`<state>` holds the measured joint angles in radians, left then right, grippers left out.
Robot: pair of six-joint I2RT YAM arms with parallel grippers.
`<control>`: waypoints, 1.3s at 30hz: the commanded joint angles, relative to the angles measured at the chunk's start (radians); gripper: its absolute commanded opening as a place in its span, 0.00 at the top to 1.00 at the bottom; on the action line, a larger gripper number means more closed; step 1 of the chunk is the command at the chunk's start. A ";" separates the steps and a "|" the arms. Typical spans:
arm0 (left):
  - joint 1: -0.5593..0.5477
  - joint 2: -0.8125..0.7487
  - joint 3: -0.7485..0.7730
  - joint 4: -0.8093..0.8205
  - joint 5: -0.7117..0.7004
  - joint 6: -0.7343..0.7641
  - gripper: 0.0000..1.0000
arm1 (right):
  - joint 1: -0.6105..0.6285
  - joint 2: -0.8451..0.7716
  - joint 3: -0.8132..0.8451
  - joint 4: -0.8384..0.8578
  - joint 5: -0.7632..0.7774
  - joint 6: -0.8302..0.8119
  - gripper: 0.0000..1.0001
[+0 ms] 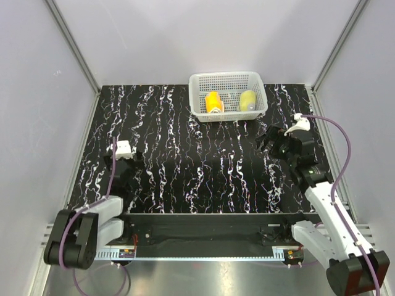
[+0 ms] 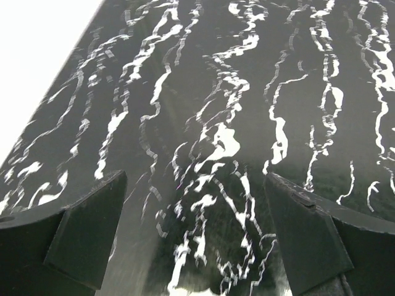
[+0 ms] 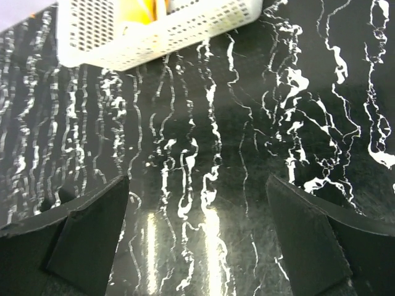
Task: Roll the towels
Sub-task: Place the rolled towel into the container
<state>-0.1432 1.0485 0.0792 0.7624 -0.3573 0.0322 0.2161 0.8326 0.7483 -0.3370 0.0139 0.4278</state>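
Observation:
The orange towel (image 1: 213,102) and the light grey towel with yellow-green blotches (image 1: 247,100) both lie rolled up, side by side, inside the white basket (image 1: 228,113) at the back of the table. In the right wrist view a bit of the orange towel (image 3: 137,8) shows over the basket wall (image 3: 154,38). My left gripper (image 1: 125,164) is open and empty, low over the table at the left (image 2: 194,179). My right gripper (image 1: 271,140) is open and empty, in front and to the right of the basket (image 3: 196,180).
The table top (image 1: 197,166) is black with white marble veins. White walls with metal posts close it in on the left, back and right. The basket stands against the back edge, right of centre.

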 commanded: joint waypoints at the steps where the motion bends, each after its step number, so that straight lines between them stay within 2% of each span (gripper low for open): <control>1: 0.063 0.066 0.080 0.209 0.178 0.020 0.01 | 0.005 0.029 -0.018 0.081 0.058 -0.018 0.00; 2: 0.076 0.117 0.074 0.234 0.201 0.023 0.01 | 0.005 0.043 -0.045 0.137 0.058 -0.026 0.00; 3: 0.097 0.160 0.061 0.361 0.216 0.018 0.01 | 0.005 0.049 -0.053 0.157 0.061 -0.061 0.00; 4: 0.108 0.279 0.035 0.547 0.221 0.024 0.01 | 0.006 0.065 -0.062 0.189 0.079 -0.093 0.01; 5: 0.111 0.309 0.030 0.549 0.218 0.031 0.01 | 0.006 0.074 -0.067 0.206 0.087 -0.106 0.00; 7: 0.120 0.245 0.069 0.373 0.245 0.005 0.01 | 0.005 0.100 -0.092 0.283 0.121 -0.141 0.00; 9: 0.120 0.288 0.085 0.374 0.264 0.029 0.01 | 0.003 0.140 -0.104 0.328 0.152 -0.198 0.00; 10: 0.122 0.262 0.114 0.307 0.270 0.018 0.01 | 0.003 0.155 -0.113 0.376 0.175 -0.208 0.00; 11: 0.123 0.277 0.110 0.366 0.241 0.008 0.01 | 0.002 0.181 -0.115 0.391 0.207 -0.225 0.00; 13: 0.123 0.263 0.116 0.316 0.233 0.002 0.01 | 0.003 0.206 -0.127 0.443 0.256 -0.263 0.00; 15: 0.123 0.283 0.116 0.337 0.195 -0.009 0.01 | 0.002 0.235 -0.141 0.493 0.297 -0.311 0.00; 20: 0.125 0.275 0.126 0.305 0.178 -0.023 0.01 | -0.041 0.316 -0.257 0.795 0.365 -0.423 0.00; 24: 0.125 0.277 0.126 0.310 0.178 -0.023 0.01 | -0.110 0.396 -0.334 1.010 0.273 -0.434 0.00; 29: 0.125 0.278 0.125 0.314 0.178 -0.025 0.01 | -0.179 0.620 -0.374 1.303 0.253 -0.443 0.00; 31: 0.125 0.278 0.126 0.313 0.178 -0.023 0.01 | -0.256 0.728 -0.408 1.468 0.135 -0.388 0.00; 32: 0.125 0.278 0.126 0.314 0.178 -0.023 0.01 | -0.283 0.726 -0.403 1.465 0.095 -0.359 0.00; 34: 0.125 0.277 0.126 0.313 0.178 -0.023 0.01 | -0.313 0.709 -0.336 1.299 -0.043 -0.388 0.00; 35: 0.125 0.278 0.125 0.314 0.178 -0.023 0.01 | -0.316 0.718 -0.349 1.340 -0.057 -0.382 0.00; 39: 0.125 0.278 0.125 0.313 0.178 -0.023 0.01 | -0.322 0.712 -0.346 1.314 -0.068 -0.386 0.00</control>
<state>-0.0242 1.3247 0.1810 0.9958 -0.1654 0.0238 -0.1066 1.5551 0.3759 0.8955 0.0273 0.0418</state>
